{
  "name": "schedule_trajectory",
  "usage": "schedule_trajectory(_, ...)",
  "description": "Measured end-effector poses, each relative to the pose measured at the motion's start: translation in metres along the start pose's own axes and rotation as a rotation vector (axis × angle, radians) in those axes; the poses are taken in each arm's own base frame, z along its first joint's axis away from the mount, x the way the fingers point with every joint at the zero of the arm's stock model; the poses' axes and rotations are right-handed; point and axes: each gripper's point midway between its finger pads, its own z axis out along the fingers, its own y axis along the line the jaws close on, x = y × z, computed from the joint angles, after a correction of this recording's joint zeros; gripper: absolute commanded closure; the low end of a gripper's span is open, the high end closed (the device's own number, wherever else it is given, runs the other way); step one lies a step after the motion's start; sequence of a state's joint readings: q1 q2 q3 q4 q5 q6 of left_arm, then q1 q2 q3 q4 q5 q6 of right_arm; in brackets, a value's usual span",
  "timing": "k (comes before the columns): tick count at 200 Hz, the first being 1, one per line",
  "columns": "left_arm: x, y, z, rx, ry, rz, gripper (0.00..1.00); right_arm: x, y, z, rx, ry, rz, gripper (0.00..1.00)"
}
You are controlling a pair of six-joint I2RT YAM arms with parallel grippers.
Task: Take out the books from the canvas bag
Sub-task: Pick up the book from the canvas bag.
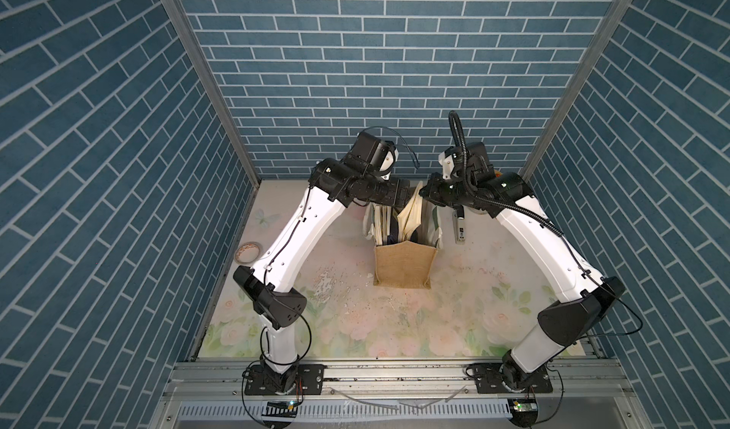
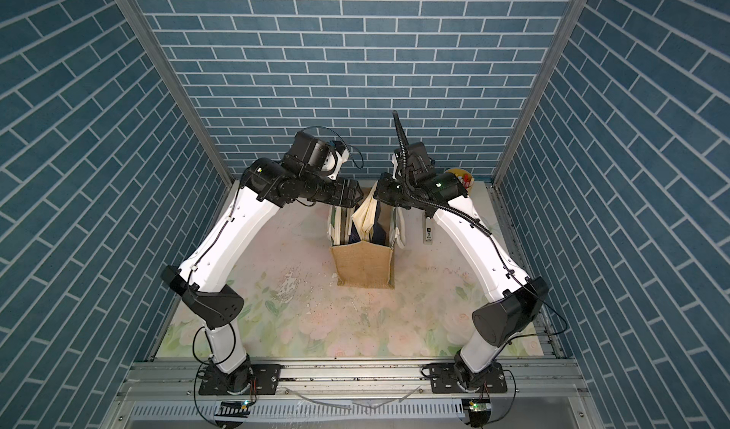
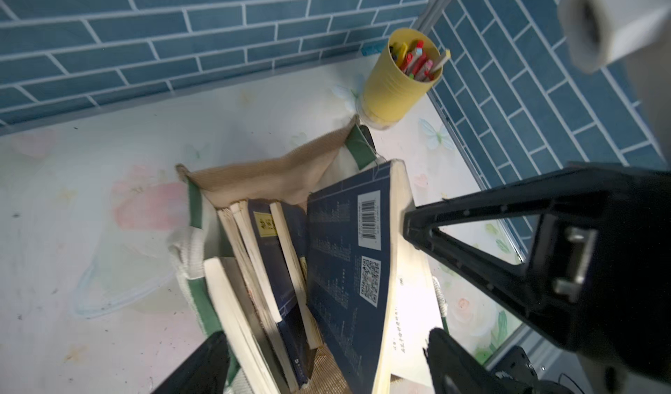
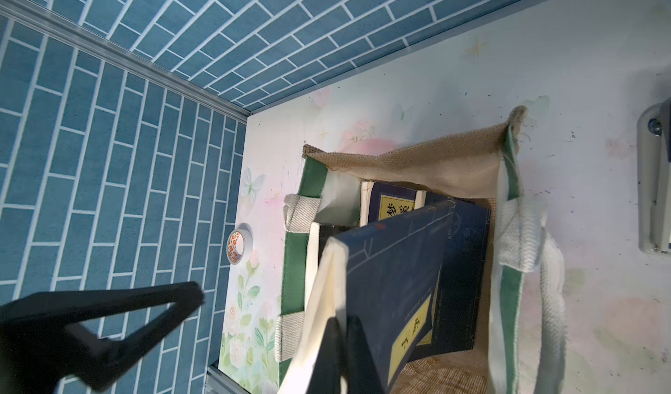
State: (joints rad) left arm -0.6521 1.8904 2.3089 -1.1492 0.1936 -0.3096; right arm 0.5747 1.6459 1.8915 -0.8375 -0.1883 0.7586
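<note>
The right gripper (image 4: 343, 327) is closed on the upper edge of a dark blue paperback (image 4: 392, 265). This book leans up out of the mouth of the canvas bag (image 4: 399, 163), and its cream pages fan away from the cover on one side. Its lower end has not cleared the bag's rim. The left gripper (image 3: 326, 337) hangs over the same mouth with its jaws spread wide, holding nothing. The other books (image 3: 268, 265) stand on edge inside the bag, packed loosely and leaning against one another. One of them shows a yellow title strip. The bag stands upright on the flowered table (image 1: 355, 320), between the two arms. A yellow pen cup (image 3: 395, 83) stands near the bag's far corner, and a tape roll (image 4: 238, 247) lies well apart from the bag on the left arm's side. Handling, by judgement: the paperbacks look light and thin but limp, so a pinch on the cover or a few leaves lets the block sag and splay. A hold across the full thickness at the top edge, close to the spine, should carry a book more squarely. The covers may be smooth enough to slip. The bag is soft-sided and may lift or tip with a snagged book.
</note>
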Motion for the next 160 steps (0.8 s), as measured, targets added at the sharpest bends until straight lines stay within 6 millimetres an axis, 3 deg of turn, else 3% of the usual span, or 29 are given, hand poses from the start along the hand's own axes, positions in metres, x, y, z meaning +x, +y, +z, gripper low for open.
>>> schedule_trajectory(33,0.008,-0.006,0.012,0.037,0.046,0.001,0.14,-0.002,-0.002,0.000,0.003,-0.004,0.008,1.00)
schedule_trajectory(69,-0.007,-0.001,-0.005,-0.009,-0.026,-0.011,0.17,-0.016,-0.006,-0.010,-0.001,-0.045,0.040,1.00)
schedule_trajectory(116,-0.030,0.008,-0.045,-0.064,-0.170,-0.029,0.17,-0.054,0.001,-0.059,-0.073,-0.211,0.088,1.00)
schedule_trajectory(160,-0.028,0.015,-0.028,-0.089,-0.130,-0.036,0.17,-0.079,-0.006,-0.108,-0.073,-0.365,0.112,1.00)
